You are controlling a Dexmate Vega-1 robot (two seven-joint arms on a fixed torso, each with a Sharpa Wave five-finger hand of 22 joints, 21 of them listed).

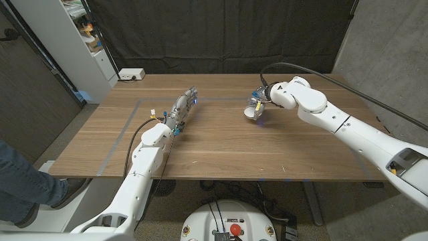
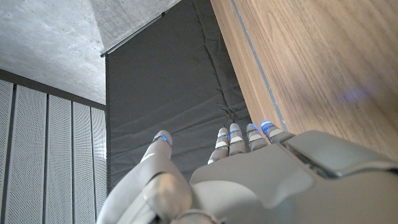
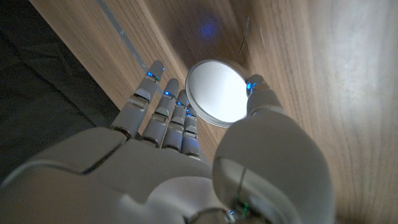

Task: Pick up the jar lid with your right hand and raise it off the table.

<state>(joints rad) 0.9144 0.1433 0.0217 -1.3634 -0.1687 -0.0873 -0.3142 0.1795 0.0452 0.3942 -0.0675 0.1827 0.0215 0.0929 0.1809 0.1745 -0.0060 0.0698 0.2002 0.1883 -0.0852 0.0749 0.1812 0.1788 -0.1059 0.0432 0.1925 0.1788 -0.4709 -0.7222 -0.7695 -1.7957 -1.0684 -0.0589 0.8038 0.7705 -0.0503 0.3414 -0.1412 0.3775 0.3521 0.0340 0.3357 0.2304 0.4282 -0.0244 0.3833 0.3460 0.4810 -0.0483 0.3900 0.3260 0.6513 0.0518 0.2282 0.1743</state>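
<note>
A black curtain hangs behind a brown wooden desk whose grain runs side to side, with a thin grey tape line marking a rectangle near its left edge. The near edge and the wide middle of the desk lie bare between the two arms.

The left hand sits left of centre, inside the taped line, its fingers stretched out straight and close together toward the far edge, holding nothing; the left wrist view shows the fingertips side by side along the wood with the thumb apart.

Farther back and right of centre, the right hand hangs with its white arm reaching in from the near right corner. It pinches the round white jar lid between thumb and fingers, the lid tilted on edge. In the head view the lid sits at the hand's lower side; whether it touches the desk cannot be told.

A small white box rests at the far left corner.
</note>
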